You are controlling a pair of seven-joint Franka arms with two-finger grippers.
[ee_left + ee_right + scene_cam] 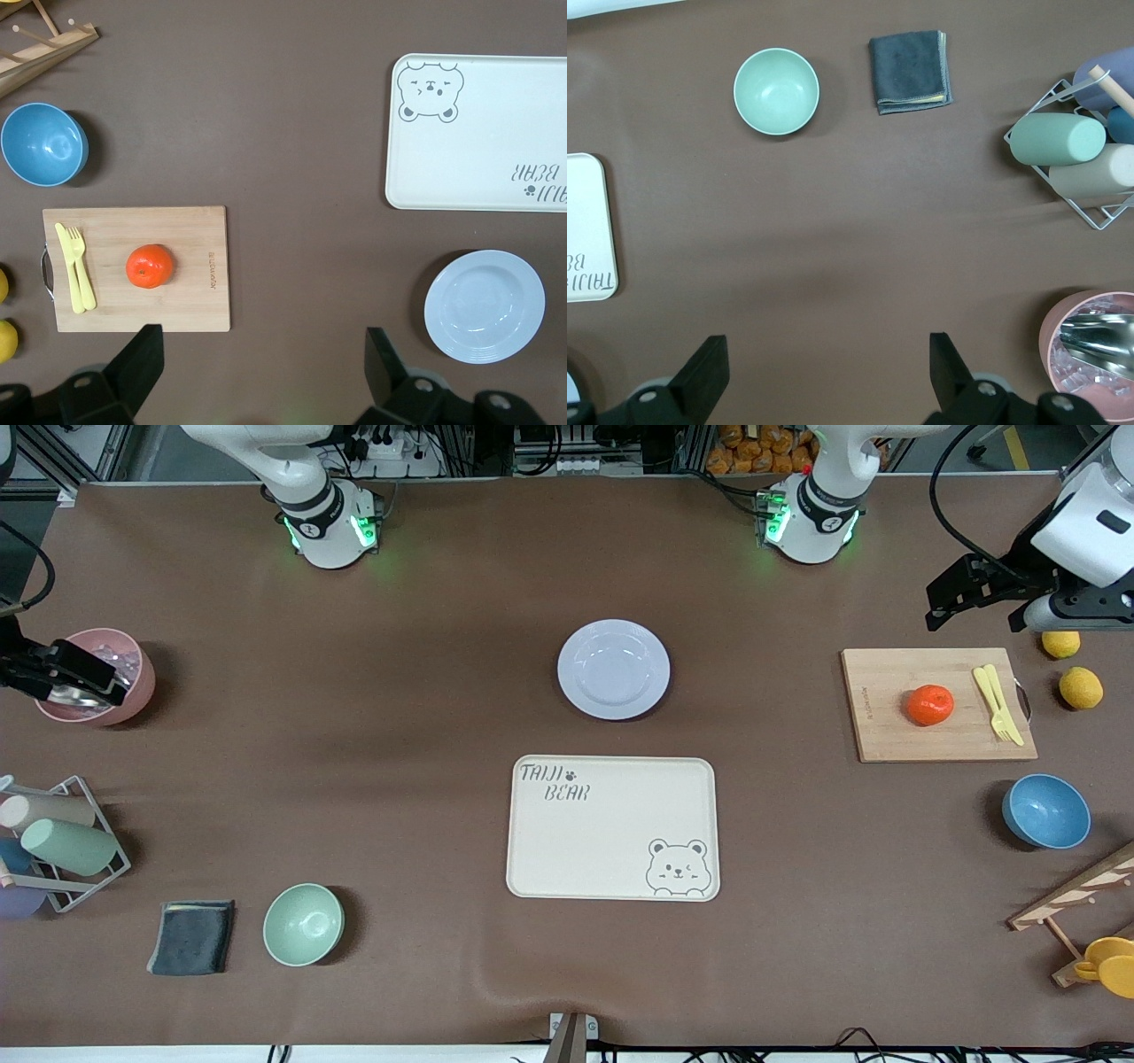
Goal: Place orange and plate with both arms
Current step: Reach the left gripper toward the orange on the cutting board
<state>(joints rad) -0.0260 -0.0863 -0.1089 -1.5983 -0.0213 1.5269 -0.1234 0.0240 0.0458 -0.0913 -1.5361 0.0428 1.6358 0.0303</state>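
The orange [929, 705] is a small, round, glossy red-orange fruit. It sits on a wooden cutting board [886, 717] toward the left arm's end of the table, just beside a yellow plastic fork [999, 704] that lies on the same board. The plate [613, 669] is round and glossy white with a faint lavender tint, a wide rim and a shallow centre. It rests on the brown table [399, 717], farther from the front camera than the cream bear tray [611, 828] and near it, though whether their edges are quite apart is hard to judge from above.

The left gripper [261, 354] hangs in the air over the table beside the cutting board, its fingers spread wide and holding nothing. The right gripper [824, 359] hangs over the pink bowl [120, 660] at the right arm's end, fingers likewise wide apart and empty.
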